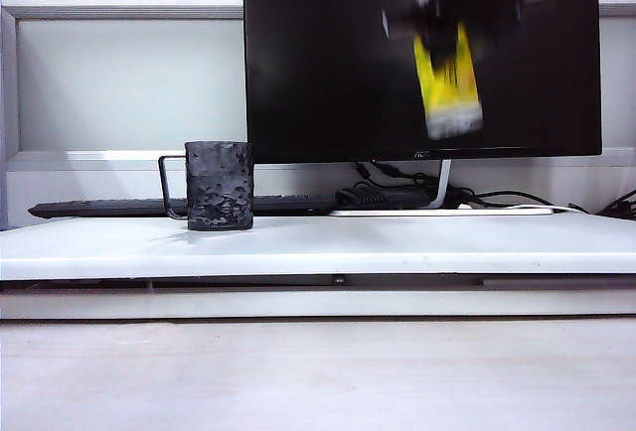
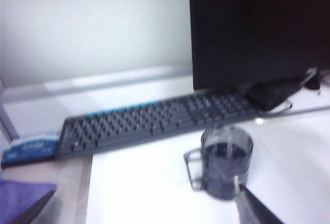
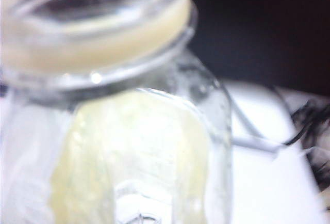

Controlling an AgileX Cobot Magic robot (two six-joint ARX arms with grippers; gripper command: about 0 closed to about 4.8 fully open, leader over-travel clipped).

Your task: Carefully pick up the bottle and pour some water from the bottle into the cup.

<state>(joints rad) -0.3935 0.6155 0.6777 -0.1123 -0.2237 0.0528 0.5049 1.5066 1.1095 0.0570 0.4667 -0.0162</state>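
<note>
The cup [image 1: 219, 185], a dark bumpy mug with a thin wire handle, stands on the white shelf [image 1: 417, 242] at the left. The bottle [image 1: 449, 78], clear with a yellow label, hangs tilted and blurred high at the right in front of the monitor, with my right gripper [image 1: 437, 9] shut on it. In the right wrist view the bottle [image 3: 129, 146] and its open mouth fill the frame and hide the fingers. My left gripper [image 2: 144, 195] is open, and one fingertip [image 2: 242, 195] overlaps the cup [image 2: 226, 162] in the left wrist view, still well away from it. No water can be made out.
A black monitor [image 1: 318, 54] on a stand rises behind the shelf. A dark keyboard [image 2: 154, 121] lies behind the cup, with cables [image 1: 383, 195] at the monitor's foot. A lower tabletop [image 1: 318, 371] runs along the front.
</note>
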